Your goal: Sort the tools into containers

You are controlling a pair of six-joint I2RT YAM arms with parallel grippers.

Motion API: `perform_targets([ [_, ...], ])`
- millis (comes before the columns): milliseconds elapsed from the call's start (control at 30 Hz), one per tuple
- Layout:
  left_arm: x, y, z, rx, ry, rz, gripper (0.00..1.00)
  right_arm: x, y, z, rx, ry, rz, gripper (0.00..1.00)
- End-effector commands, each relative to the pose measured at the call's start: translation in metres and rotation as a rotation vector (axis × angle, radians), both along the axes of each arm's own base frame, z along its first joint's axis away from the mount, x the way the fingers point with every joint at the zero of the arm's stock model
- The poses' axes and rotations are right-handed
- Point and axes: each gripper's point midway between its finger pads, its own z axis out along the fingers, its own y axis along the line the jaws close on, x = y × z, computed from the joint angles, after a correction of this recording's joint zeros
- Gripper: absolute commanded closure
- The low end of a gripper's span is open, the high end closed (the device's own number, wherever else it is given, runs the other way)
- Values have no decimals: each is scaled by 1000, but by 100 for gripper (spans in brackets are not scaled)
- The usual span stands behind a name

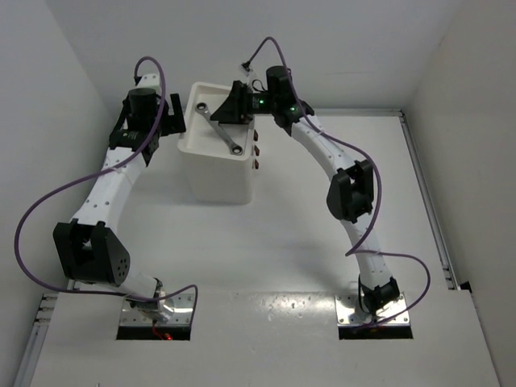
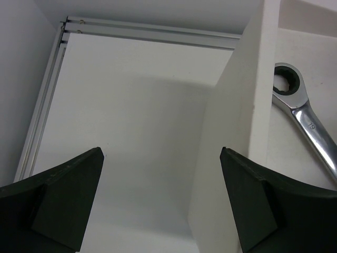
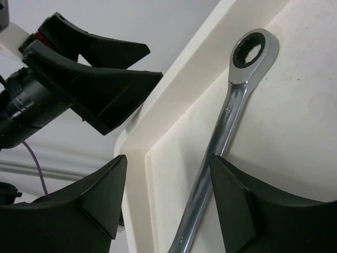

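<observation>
Right hand (image 3: 168, 161) is over the white box (image 3: 168, 84) with its fingers apart, and the silver wrench (image 3: 226, 121) lies flat on top of the box, running between them, close against one finger. I'd lift straight up off the box so neither finger drags that handle. Left hand (image 2: 161, 153), fingers wide apart and holding nothing, hangs just beside the box's wall.
</observation>
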Motion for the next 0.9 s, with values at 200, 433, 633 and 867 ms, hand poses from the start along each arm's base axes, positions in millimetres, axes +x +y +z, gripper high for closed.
perform_targets([
  [200, -5, 1, 9, 2, -21, -11, 0, 18, -62, 98, 18, -268, -244, 41],
  [433, -12, 3, 17, 4, -49, -3, 0, 46, -218, 67, -321, -184, -676, 40],
  [633, -16, 4, 29, 36, -90, -6, 0, -31, -329, -65, -850, 198, -751, 51],
  [867, -17, 9, 42, 42, -131, 23, 0, -132, -357, -173, -1002, 521, -642, 51],
])
